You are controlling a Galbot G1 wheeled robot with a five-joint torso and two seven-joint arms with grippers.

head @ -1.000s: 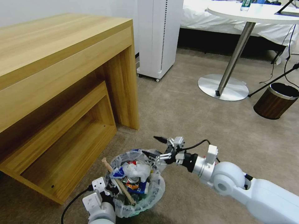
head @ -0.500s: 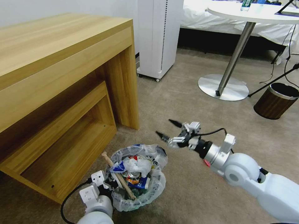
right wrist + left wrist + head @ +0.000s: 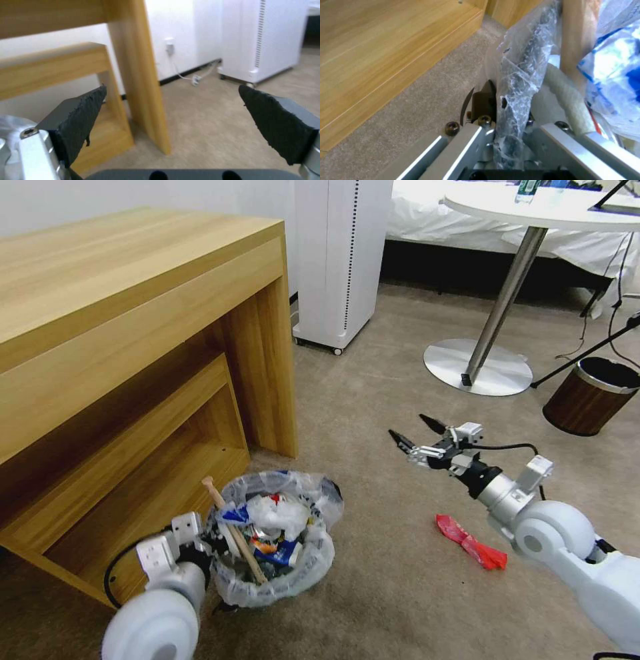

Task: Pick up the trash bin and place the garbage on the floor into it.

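Upright, the trash bin (image 3: 273,570) hangs clamped in left tool (image 3: 212,545).

I can read no word, number or brand anywhere before me. The crumpled blue-and-white carton (image 3: 288,552) lying in my small round bin with its translucent whitish bag liner (image 3: 319,553) carries print, but it is too small and creased for me to make out; the same holds for the label on the clear bottle (image 3: 527,189) standing on the round white table (image 3: 567,210) at the far side of the room
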